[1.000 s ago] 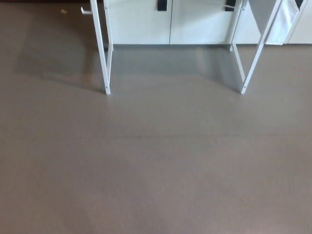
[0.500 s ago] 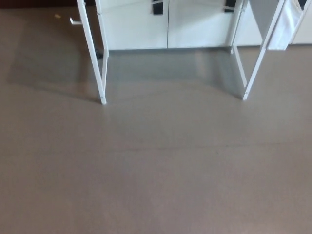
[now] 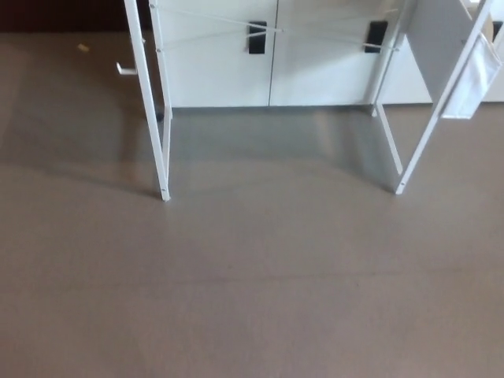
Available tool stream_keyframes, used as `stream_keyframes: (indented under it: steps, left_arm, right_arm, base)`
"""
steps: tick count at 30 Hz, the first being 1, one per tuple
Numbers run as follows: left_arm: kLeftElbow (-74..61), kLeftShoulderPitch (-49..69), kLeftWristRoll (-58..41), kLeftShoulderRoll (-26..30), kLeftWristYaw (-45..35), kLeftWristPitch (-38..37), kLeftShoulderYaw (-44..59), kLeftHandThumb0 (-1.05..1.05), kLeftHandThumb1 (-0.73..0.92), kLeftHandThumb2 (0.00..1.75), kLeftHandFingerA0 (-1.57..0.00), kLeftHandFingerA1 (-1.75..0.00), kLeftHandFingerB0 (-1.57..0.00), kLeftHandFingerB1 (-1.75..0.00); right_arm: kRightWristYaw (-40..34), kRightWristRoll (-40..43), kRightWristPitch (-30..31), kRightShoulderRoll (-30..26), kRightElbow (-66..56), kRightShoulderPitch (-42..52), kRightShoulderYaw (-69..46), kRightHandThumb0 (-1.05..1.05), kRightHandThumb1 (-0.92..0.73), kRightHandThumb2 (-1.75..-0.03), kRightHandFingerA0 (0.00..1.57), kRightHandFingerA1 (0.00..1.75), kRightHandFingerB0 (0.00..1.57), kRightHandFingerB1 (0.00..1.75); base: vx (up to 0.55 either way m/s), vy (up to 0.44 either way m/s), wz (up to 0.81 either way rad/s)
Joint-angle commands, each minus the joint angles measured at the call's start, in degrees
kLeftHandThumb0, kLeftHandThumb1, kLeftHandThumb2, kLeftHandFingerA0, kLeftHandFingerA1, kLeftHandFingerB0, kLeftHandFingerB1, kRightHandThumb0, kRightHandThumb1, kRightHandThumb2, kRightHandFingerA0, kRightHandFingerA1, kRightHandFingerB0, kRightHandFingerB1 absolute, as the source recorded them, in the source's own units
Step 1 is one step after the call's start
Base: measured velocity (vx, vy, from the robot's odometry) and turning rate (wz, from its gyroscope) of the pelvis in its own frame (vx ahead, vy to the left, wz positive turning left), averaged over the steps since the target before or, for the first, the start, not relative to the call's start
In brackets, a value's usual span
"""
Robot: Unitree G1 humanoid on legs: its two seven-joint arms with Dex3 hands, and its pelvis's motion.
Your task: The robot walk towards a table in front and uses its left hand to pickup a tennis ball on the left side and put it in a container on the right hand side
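Only the white legs of the table show: a left leg (image 3: 150, 102) and a right leg (image 3: 441, 102) stand on the grey-brown floor ahead. The tabletop lies beyond the picture's top edge. No tennis ball and no container are in view. Neither of my hands shows in the head view.
White cabinets (image 3: 272, 55) with black handles (image 3: 257, 37) stand behind the table legs. A white cloth or sheet (image 3: 472, 79) hangs by the right leg. A small yellowish scrap (image 3: 83, 47) lies on the floor at far left. Bare floor (image 3: 252, 283) stretches between me and the table.
The whole picture has shifted: the table legs and cabinets sit lower in the frame and more of the cabinets shows, so the camera has moved or tilted up.
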Motion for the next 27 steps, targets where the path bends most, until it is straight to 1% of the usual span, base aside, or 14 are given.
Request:
stream_keyframes:
  steps: [1, 3, 5, 10, 14, 15, 17, 18, 22, 26, 27]
  left_arm:
    - [-0.4, 0.3, -0.2, 0.3, 0.1, -0.1, -0.1, 0.04, 0.44, 0.87, -0.4, -0.6, -0.21, -0.51]
    - [-0.5, 0.4, -0.2, 0.3, 0.1, 0.0, -0.1, 0.04, 0.44, 0.87, -0.4, -0.6, -0.21, -0.51]
    - [0.1, 0.2, -0.2, 0.3, -0.3, -0.6, -0.1, 0.04, 0.44, 0.88, -0.41, -0.6, -0.21, -0.51]
    - [0.4, 0.1, -0.3, 0.4, -0.5, -0.9, -0.1, 0.04, 0.44, 0.88, -0.41, -0.6, -0.21, -0.51]
    - [1.8, 0.2, 0.1, 0.6, -0.6, -1.5, -0.2, 0.03, 0.43, 0.87, -0.39, -0.59, -0.2, -0.5]
    - [1.9, 0.2, 0.1, 0.6, -0.7, -1.6, -0.2, 0.03, 0.43, 0.87, -0.39, -0.59, -0.2, -0.5]
    - [1.2, 0.9, 0.2, 0.8, -0.7, -1.2, -0.5, 0.03, 0.45, 0.88, -0.4, -0.6, -0.2, -0.5]
    - [1.1, 0.9, 0.0, 0.7, -0.5, -1.0, -0.4, 0.03, 0.44, 0.88, -0.4, -0.6, -0.2, -0.5]
    - [0.4, 1.3, 0.1, 0.6, -0.2, -0.7, -0.5, 0.03, 0.44, 0.88, -0.42, -0.61, -0.21, -0.51]
    - [0.0, 1.6, 0.0, 0.7, -0.2, -0.8, -0.6, 0.03, 0.43, 0.88, -0.43, -0.61, -0.22, -0.51]
    - [-0.2, 1.6, 0.1, 0.7, -0.1, -0.7, -0.7, 0.03, 0.43, 0.87, -0.42, -0.61, -0.21, -0.51]
  right_arm:
    - [0.0, 0.1, 0.9, -0.6, -1.1, 0.3, -0.1, -0.38, -0.53, -0.56, 0.73, 0.48, 0.43, 0.4]
    - [0.0, 0.1, 1.1, -0.6, -1.2, 0.4, -0.1, -0.38, -0.53, -0.56, 0.73, 0.48, 0.43, 0.4]
    - [-0.4, -0.9, 0.8, -1.1, -0.4, -0.1, 0.5, -0.42, -0.55, -0.56, 0.73, 0.49, 0.44, 0.39]
    - [-0.7, -1.4, 0.5, -1.3, 0.1, -0.3, 0.8, -0.42, -0.55, -0.56, 0.73, 0.49, 0.44, 0.39]
    - [-0.3, -1.1, 0.6, -1.2, 0.2, 0.2, 0.8, -0.42, -0.55, -0.56, 0.73, 0.49, 0.43, 0.39]
    - [-0.3, -1.1, 0.6, -1.2, 0.2, 0.2, 0.8, -0.42, -0.55, -0.56, 0.73, 0.49, 0.43, 0.39]
    - [-0.6, -1.2, -1.2, -1.2, 3.0, -0.3, 0.8, -0.43, -0.52, -0.57, 0.74, 0.48, 0.43, 0.4]
    - [-0.6, -1.0, -1.8, -1.1, 3.5, -0.4, 0.7, -0.48, -0.42, -0.77, 0.68, 0.61, 0.38, 0.52]
    - [-0.5, -0.8, -2.5, -1.0, 4.2, -0.3, 0.7, -0.48, -0.42, -0.77, 0.66, 0.61, 0.36, 0.52]
    - [-0.9, -1.3, -2.3, -1.2, 3.4, 0.0, 1.0, -0.49, -0.43, -0.78, 0.67, 0.61, 0.36, 0.52]
    - [-0.2, -0.7, -2.1, -1.0, 4.0, -0.3, 0.8, -0.48, -0.42, -0.77, 0.64, 0.61, 0.35, 0.51]
  base:
    - [0.42, -0.128, -0.46]
    - [0.37, -0.089, 0.4]
    - [0.36, -0.079, -0.05]
    - [0.2, -0.006, -0.09]
    - [0.27, 0.145, -0.13]
    - [0.4, 0.156, 1.14]
    - [0.18, 0.321, -0.42]
    - [0.27, 0.193, 0.08]
    - [0.26, 0.151, 0.08]
    - [0.23, 0.027, 0.09]
    - [0.23, -0.059, 0.05]
